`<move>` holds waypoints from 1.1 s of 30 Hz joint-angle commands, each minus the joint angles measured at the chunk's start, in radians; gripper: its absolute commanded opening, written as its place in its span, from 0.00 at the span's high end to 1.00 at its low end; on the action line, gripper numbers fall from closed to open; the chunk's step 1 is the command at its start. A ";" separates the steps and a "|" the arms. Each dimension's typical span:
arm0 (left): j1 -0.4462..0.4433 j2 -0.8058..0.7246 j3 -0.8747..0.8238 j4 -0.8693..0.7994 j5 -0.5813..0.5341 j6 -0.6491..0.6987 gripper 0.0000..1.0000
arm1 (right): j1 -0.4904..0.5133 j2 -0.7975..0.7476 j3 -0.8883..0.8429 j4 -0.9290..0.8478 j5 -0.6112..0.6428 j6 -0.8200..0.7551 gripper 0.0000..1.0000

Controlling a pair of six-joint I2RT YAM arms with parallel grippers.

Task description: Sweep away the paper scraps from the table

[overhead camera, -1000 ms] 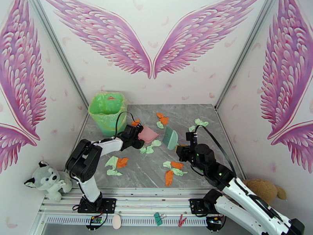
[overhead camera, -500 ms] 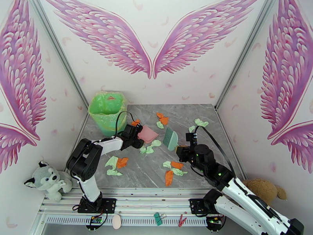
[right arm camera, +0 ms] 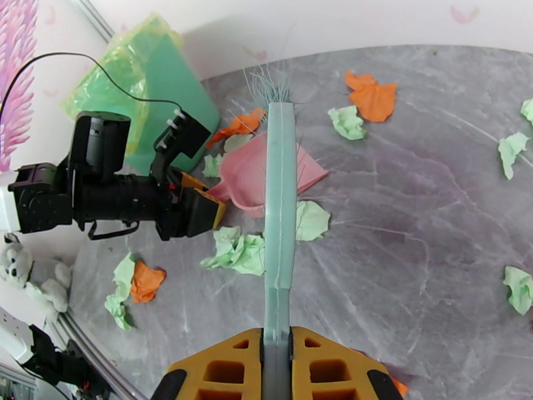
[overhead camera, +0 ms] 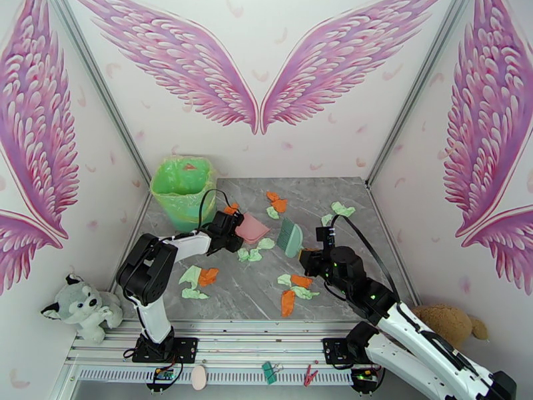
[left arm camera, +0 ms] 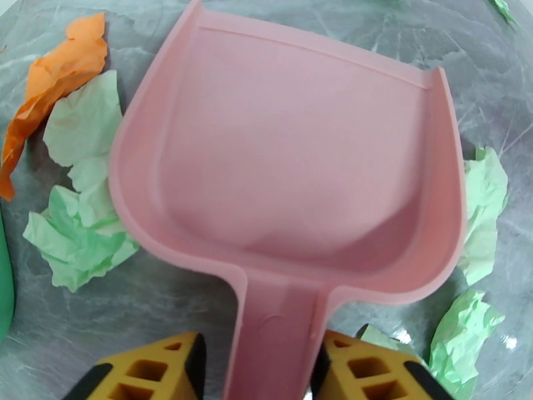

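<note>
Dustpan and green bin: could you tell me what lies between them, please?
An orange paper scrap and crumpled green ones lie between the dustpan and bin, clearest in the right wrist view.

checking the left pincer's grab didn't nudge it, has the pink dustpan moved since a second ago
No. In the top view the pink dustpan lies just as close to the green bin and the table's back edge as before.

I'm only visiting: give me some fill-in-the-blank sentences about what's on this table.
The brush is held by the ___ hand.
The dustpan is ___ in colour.
The scraps are pale green or ___.
The bin stands in the table's far ___ corner.
Missing: right; pink; orange; left.
</note>
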 commanded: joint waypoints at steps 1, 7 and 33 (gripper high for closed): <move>0.007 -0.016 0.006 0.003 0.007 -0.002 0.64 | -0.010 -0.002 -0.012 0.034 -0.014 0.011 1.00; 0.007 -0.099 -0.057 0.015 0.012 -0.039 0.78 | -0.011 0.005 0.007 -0.001 -0.012 0.005 1.00; 0.017 -0.856 -0.114 -0.330 -0.042 -0.232 1.00 | 0.041 0.393 0.270 -0.011 -0.394 0.081 1.00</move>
